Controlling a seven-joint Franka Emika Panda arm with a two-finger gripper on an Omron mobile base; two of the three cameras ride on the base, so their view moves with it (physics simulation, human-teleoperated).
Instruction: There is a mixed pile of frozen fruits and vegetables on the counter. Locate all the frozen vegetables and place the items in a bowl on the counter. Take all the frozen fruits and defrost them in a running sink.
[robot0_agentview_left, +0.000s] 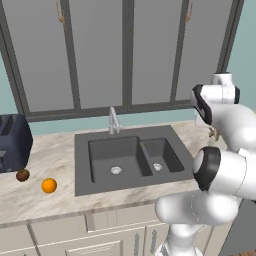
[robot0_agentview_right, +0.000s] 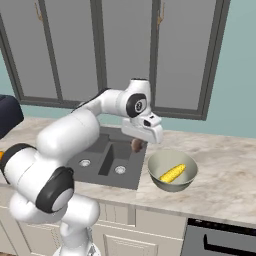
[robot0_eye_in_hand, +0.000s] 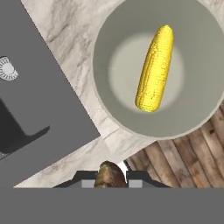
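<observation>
Holding a small brown, rough-skinned item (robot0_agentview_right: 136, 145), apparently a potato, the gripper (robot0_agentview_right: 137, 143) is closed on it, with the fingers pressed against its two sides. The gripper hangs in the air above the worktop (robot0_agentview_right: 225, 165), just beside the bowl (robot0_agentview_right: 156, 165) on its sink side. This position suggests a carry toward the bowl, where vegetables belong; release would be premature until the item is over the rim.

The bowl is grey-green and stands on the worktop next to the sink (robot0_agentview_left: 132, 155). One ear of corn (robot0_eye_in_hand: 154, 69) lies inside it, resting across the bottom.

On the far side of the sink from the bowl, an orange (robot0_agentview_left: 49, 185) and a small brown fruit (robot0_agentview_left: 22, 175), possibly a kiwi, rest on the worktop near a dark toaster (robot0_agentview_left: 14, 142). Judged from the task, both are for the sink.

The worktop is pale marbled stone. The sink is dark grey with two basins and a faucet (robot0_agentview_left: 114, 120) behind it. Grey-framed windows (robot0_agentview_left: 100, 50) stand behind the sink, and wood flooring (robot0_eye_in_hand: 183, 157) shows below the worktop edge.
</observation>
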